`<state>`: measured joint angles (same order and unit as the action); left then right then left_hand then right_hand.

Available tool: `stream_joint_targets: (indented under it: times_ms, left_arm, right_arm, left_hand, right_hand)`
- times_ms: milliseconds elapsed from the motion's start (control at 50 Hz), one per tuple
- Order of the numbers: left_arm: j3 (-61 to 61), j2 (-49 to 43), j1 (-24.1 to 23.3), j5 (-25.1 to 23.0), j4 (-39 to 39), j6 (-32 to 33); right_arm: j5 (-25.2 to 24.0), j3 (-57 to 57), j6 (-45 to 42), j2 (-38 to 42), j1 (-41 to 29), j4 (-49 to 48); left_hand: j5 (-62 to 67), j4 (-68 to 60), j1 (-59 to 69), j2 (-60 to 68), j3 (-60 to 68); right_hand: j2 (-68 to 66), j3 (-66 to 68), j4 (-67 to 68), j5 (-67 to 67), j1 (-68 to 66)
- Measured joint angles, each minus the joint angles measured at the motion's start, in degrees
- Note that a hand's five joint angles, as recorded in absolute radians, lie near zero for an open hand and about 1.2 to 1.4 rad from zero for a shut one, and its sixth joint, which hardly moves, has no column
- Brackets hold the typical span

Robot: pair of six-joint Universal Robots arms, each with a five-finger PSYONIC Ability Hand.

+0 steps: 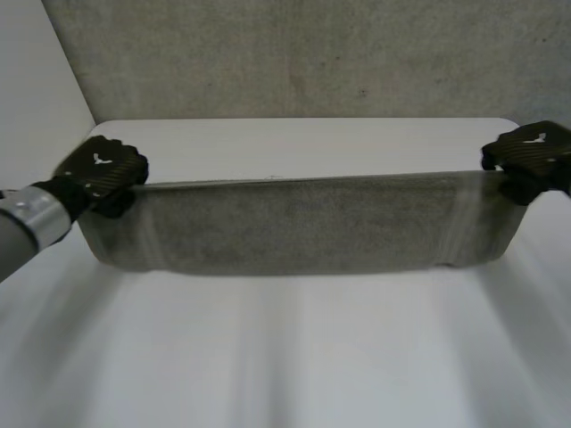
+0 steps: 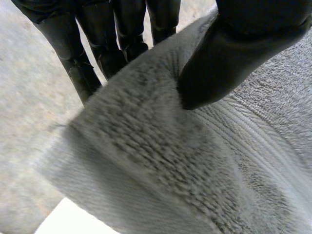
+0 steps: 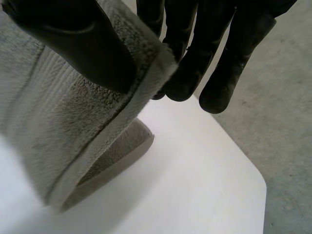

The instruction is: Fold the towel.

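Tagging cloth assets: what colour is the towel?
Plain grey towel, no print; clearest in the left wrist view.

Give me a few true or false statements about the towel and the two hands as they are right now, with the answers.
1. The left hand pinches one end of the upper edge of the towel. True.
2. The right hand is open and clear of the towel. False: it pinches the other end between thumb and fingers.
3. The towel lies spread flat on the table. False: its upper edge is held up, stretched straight between the two hands.
4. The towel is grey and the table is white. True.
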<state>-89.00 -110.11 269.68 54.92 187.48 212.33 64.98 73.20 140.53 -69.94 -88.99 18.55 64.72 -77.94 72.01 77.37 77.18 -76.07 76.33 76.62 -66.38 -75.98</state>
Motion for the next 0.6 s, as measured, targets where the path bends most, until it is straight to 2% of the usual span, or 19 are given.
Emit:
stream_joint_targets:
  times_ms: [80,200,400,600]
  left_arm:
    - [10.0,-10.3,-2.5,1.6,-0.1,-0.1]
    - [22.7,-20.3,-4.4,3.2,-0.3,-0.3]
    - [38.7,-32.3,-5.4,3.5,-3.2,-0.6]
    - [45.9,-38.1,-6.5,4.2,-4.1,-0.6]
  right_arm:
    - [7.8,-9.0,-1.6,9.8,-5.6,-0.2]
    - [14.0,-18.0,-2.0,18.4,-9.3,-0.9]
    - [19.0,-28.7,-2.2,28.6,-12.0,-3.8]
    - [20.8,-36.6,-2.1,35.6,-12.4,-5.5]
  left_hand:
    - [0.7,0.0,0.0,0.0,0.0]
    - [0.8,0.0,0.0,0.0,0.0]
    - [0.8,0.0,0.0,0.0,0.0]
    - [0.8,0.0,0.0,0.0,0.0]
  right_hand:
    - [0.0,0.0,0.0,-0.5,0.0]
    - [0.0,0.0,0.0,-0.5,0.0]
    - [0.0,0.0,0.0,-0.5,0.0]
    - [0.0,0.0,0.0,-0.5,0.0]
